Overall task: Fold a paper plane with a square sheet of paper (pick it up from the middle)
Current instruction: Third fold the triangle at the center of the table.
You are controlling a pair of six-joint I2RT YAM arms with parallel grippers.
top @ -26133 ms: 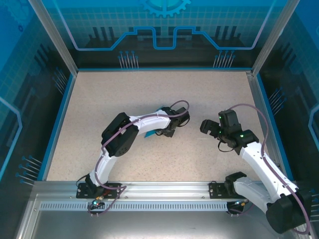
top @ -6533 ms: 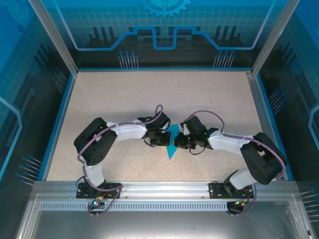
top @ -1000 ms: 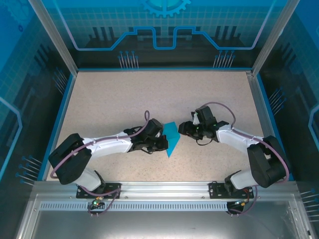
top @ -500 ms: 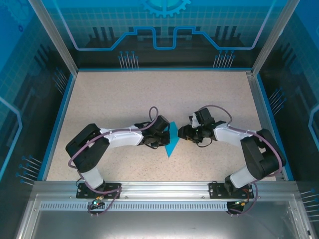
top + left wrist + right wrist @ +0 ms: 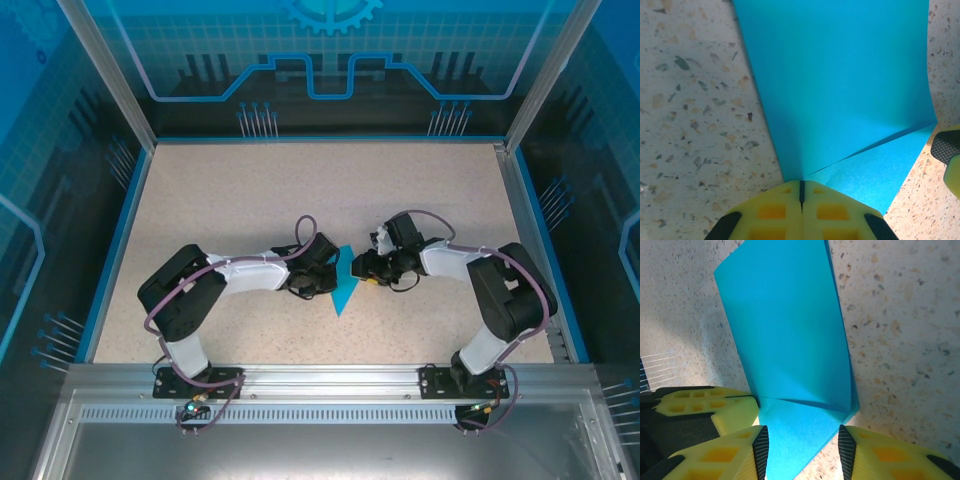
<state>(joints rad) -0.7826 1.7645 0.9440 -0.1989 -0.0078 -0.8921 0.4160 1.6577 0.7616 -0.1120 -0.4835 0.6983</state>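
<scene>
The square sheet of paper (image 5: 343, 285), teal-blue and folded into a downward-pointing wedge, lies mid-table between both arms. My left gripper (image 5: 327, 280) is shut on the paper's (image 5: 840, 85) left edge, where a crease starts at its closed tips (image 5: 801, 186). One flap of the paper (image 5: 790, 330) stands raised above a flat lower corner. My right gripper (image 5: 803, 452) is open, its black pads on either side of that lower corner without touching it. In the top view the right gripper (image 5: 362, 268) sits against the paper's right side. The left gripper's fingers (image 5: 715, 405) are seen at the left in the right wrist view.
The speckled beige table (image 5: 250, 200) is bounded by a blue rim (image 5: 118, 250) and transparent walls. An aluminium rail (image 5: 320, 382) carrying both arm bases runs along the near edge. A right fingertip (image 5: 947, 155) pokes into the left wrist view.
My right gripper has moved left up to the paper and its jaws have narrowed by more than half. My left gripper, now shut, has shifted slightly up and right with the paper.
</scene>
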